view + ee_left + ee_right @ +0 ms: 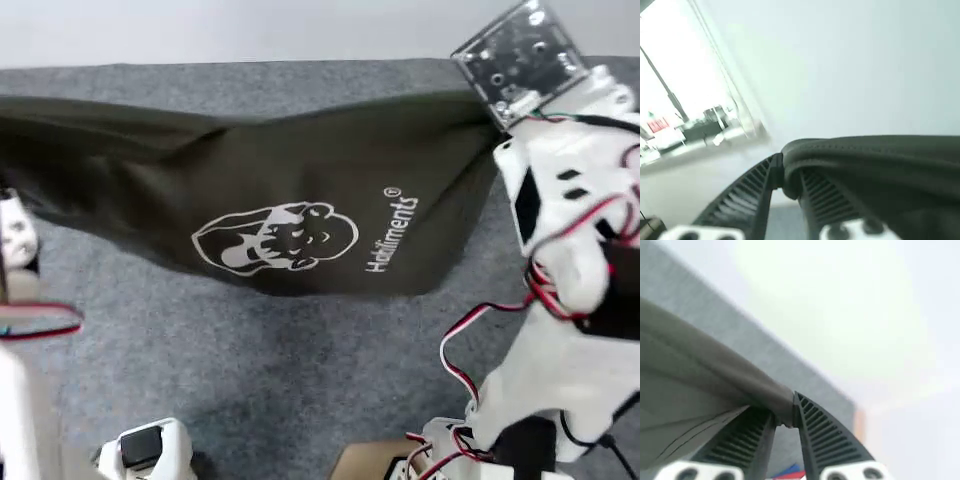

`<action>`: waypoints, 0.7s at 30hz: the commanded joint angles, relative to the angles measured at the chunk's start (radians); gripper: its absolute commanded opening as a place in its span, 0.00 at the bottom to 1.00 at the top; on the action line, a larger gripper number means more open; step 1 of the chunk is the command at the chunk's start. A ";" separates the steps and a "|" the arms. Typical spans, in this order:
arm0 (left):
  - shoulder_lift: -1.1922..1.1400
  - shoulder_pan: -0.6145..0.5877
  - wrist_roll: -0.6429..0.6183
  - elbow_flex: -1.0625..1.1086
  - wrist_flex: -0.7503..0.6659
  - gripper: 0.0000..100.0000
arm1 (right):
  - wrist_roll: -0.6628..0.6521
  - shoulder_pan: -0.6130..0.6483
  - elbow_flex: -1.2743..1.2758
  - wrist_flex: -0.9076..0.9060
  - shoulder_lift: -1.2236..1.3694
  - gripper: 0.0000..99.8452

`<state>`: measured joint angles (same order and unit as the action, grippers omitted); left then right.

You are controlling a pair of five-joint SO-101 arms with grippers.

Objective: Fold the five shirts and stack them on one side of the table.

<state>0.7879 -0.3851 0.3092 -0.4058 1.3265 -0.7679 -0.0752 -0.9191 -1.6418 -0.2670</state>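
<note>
Dark olive shirt point(300, 200) hangs stretched across the far half of the grey desk point(250, 370), held by its upper edge between the two arms. The upper edge runs taut, nearly straight from side to side. The lower edge sags in a curve toward the middle, deepest under the print. Cannot tell if the lower edge touches the desk. The white cartoon graphic point(275, 238) faces up near the shirt's centre, with a line of white lettering point(390, 232) just beside it, toward the right arm.

Left gripper point(789, 172): jaws clamped on a folded, stitched hem of the shirt point(880, 165). Cloth bulges out over the tips and runs off to one side. A pale wall is behind.

Right gripper point(785, 412): jaws pinched together on a bunched corner of the shirt point(690, 390). Fabric fans out from the grip in long creases. The grey desk point(740, 335) edge shows beyond.

In the high view, the right arm point(570, 250) stands at the right side of the desk. It is white, with red, white and black wires looping off it, and its wrist camera board point(520, 55) sits over the shirt's upper right corner. The left arm point(20, 250) shows at the left edge of the picture, at the shirt's other end.
</note>
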 commanded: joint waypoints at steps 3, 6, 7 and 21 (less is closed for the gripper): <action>0.005 0.002 -0.006 -0.122 -0.058 0.01 | -0.006 -0.025 -0.164 0.025 -0.033 0.01; 0.006 0.000 -0.003 -0.134 -0.052 0.01 | -0.026 -0.079 -0.169 0.042 -0.041 0.01; 0.006 0.000 -0.003 -0.151 -0.054 0.01 | -0.026 -0.096 -0.178 0.058 -0.044 0.01; 0.008 0.000 0.092 -0.444 0.035 0.00 | -0.103 -0.305 -0.256 0.065 -0.232 0.01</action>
<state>0.7940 -0.3851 0.3890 -0.7848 1.3203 -0.8569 -0.3391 -1.1615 -1.5942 -0.4680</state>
